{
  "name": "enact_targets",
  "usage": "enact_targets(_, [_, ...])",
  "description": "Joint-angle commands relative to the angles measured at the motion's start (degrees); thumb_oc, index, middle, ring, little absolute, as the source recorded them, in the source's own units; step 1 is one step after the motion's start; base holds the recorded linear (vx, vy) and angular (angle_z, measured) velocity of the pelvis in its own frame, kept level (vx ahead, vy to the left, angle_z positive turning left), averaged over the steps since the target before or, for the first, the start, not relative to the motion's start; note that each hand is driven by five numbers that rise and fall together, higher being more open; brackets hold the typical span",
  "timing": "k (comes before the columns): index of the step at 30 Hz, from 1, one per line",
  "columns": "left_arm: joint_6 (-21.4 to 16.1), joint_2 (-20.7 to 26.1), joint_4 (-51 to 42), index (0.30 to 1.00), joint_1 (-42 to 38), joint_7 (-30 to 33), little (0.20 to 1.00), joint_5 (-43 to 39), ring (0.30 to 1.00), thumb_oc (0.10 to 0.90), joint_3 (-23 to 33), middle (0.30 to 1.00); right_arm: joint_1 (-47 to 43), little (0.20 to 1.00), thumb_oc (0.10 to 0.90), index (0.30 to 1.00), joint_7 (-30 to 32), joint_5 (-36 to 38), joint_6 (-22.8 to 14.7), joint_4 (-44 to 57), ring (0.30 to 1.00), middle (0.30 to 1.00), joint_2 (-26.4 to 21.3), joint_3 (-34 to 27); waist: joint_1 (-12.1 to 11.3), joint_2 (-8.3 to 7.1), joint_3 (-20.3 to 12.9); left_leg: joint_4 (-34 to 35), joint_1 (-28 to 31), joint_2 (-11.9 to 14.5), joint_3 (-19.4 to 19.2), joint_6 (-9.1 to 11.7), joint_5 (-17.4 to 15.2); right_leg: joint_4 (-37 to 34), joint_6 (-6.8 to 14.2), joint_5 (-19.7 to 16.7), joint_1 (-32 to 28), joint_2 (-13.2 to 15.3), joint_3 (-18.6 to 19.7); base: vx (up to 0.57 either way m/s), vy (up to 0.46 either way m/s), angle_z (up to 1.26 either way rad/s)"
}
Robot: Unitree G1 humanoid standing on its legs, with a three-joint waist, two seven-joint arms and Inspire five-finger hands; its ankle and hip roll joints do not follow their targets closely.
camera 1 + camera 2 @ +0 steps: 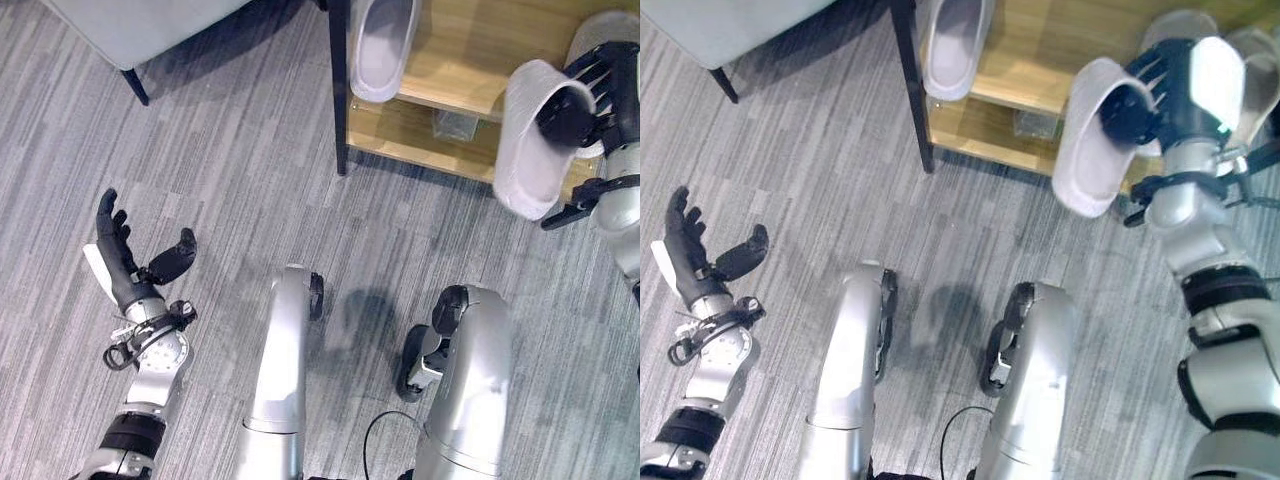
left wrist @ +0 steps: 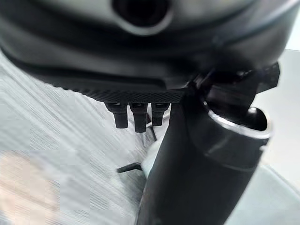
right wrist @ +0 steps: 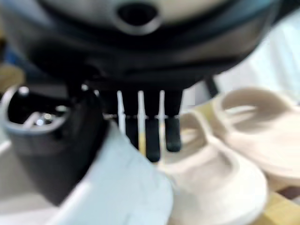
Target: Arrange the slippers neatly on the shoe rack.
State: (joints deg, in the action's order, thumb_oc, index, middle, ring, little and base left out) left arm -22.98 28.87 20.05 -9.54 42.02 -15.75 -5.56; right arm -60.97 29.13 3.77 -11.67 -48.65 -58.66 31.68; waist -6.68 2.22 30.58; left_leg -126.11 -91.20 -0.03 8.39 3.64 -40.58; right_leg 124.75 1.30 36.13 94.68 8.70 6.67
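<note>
While the right hand [image 1: 1160, 95] holds a pale slipper [image 1: 1095, 140] with fingers curled round its edge, above the shoe rack [image 1: 465, 120], the grip looks shallow; the slipper could slip or tip and land crooked. Left hand [image 1: 135, 250]: fingers spread, holding nothing, over the floor. On the rack: one slipper on the shelf [image 1: 385, 45], apparently two more beside the hand [image 3: 243, 136], crowding the landing spot. Grey furniture [image 1: 140, 30] stands apart.

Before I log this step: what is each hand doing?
Left hand: open, holding nothing.
Right hand: shut on a slipper.
</note>
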Motion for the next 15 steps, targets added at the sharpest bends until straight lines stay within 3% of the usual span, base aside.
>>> enact_targets(1, [-6.3, 2.6, -4.0, 0.900, -0.2, 1.7, 0.900, 0.7, 0.900, 0.800, 2.9, 0.900, -13.2, 0.300, 0.400, 0.300, 3.9, 5.0, -3.7, 0.3, 0.300, 0.300, -6.0, 0.4, -3.0, -0.93, -0.9, 1.2, 1.2, -1.1, 0.6, -3.9, -4.2, 1.7, -3.5, 7.2, -4.7, 1.0, 0.4, 0.06, -0.005, -0.01])
enact_targets(12, [-6.6, 3.1, -2.0, 0.900, 0.3, 0.7, 0.900, 1.2, 0.900, 0.800, 2.2, 0.900, -22.9, 0.300, 0.400, 0.300, 4.5, 6.0, -4.9, 1.6, 0.300, 0.300, -8.6, 8.0, -3.5, -1.61, -0.9, 0.4, 1.2, -1.0, 1.1, -3.7, -5.1, 2.3, -3.5, 7.7, -4.7, 0.9, 1.1, 0.03, 0.005, 0.01])
enact_targets(15, [-6.6, 3.4, -2.1, 0.900, 0.6, -0.4, 0.900, 1.6, 0.900, 0.800, 0.0, 0.900, -26.8, 0.300, 0.400, 0.300, 3.1, 6.2, -4.5, -3.3, 0.300, 0.300, -7.9, 12.6, -3.9, -1.71, -0.8, 0.1, 1.2, -0.6, 1.0, -3.7, -5.5, 1.8, -3.5, 7.4, -4.7, 1.5, 1.3, 0.01, 0.002, 0.00])
